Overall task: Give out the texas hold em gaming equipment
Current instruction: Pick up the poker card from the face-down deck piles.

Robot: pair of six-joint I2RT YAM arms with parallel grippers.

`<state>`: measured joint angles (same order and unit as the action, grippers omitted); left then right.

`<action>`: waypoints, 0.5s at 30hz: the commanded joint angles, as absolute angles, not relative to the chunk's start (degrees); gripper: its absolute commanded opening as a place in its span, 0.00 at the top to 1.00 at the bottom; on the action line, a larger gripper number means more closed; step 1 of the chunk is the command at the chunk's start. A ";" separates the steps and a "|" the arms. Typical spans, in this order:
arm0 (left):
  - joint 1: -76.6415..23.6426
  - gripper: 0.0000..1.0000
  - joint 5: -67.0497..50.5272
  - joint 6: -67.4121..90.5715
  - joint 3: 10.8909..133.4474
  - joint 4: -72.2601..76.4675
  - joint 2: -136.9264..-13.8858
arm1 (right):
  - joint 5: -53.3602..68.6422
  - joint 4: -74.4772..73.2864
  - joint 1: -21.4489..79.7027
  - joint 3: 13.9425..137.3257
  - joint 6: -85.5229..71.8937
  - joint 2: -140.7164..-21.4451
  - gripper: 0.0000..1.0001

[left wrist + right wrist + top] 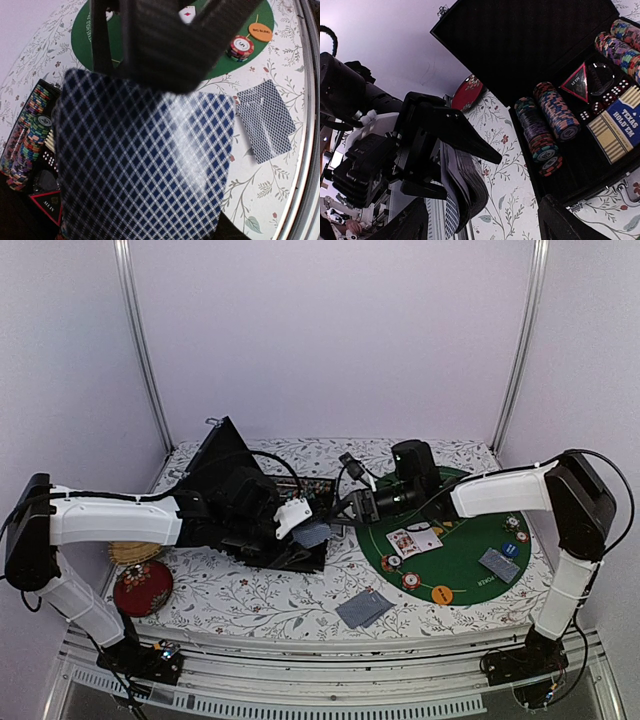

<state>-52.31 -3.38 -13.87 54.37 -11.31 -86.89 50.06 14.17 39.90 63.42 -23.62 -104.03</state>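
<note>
My left gripper (303, 527) is shut on a deck of blue-backed playing cards (314, 535), held above the front right corner of the open black case (235, 495). In the left wrist view the deck (145, 165) fills most of the frame under the gripper (160, 87). My right gripper (347, 506) is open and empty, just right of the deck, facing it; the right wrist view shows the gripper (482, 212) with the deck (465, 187) between it and the case. Rows of poker chips (545, 125) lie in the case. Chips (411, 580), an orange button (441, 593) and face-up cards (413, 540) lie on the green mat (455, 560).
Blue-backed cards (363, 609) lie on the floral cloth in front of the case; more (498, 563) lie on the mat's right, by a blue button (510, 548) and chips (518, 532). A red round object (142, 587) and a wicker disc (135, 552) sit at the left.
</note>
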 commanded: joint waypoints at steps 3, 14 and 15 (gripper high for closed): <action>-51.83 0.48 -3.53 -13.94 55.46 -9.78 -86.48 | 51.09 15.20 41.97 68.12 -25.93 -109.33 0.26; -51.78 0.49 -3.34 -14.03 54.93 -9.67 -86.42 | 45.26 5.61 41.95 68.91 -20.33 -106.56 0.60; -51.79 0.49 -3.36 -14.04 54.93 -9.62 -86.44 | 44.29 4.21 41.93 68.84 -19.19 -106.22 0.62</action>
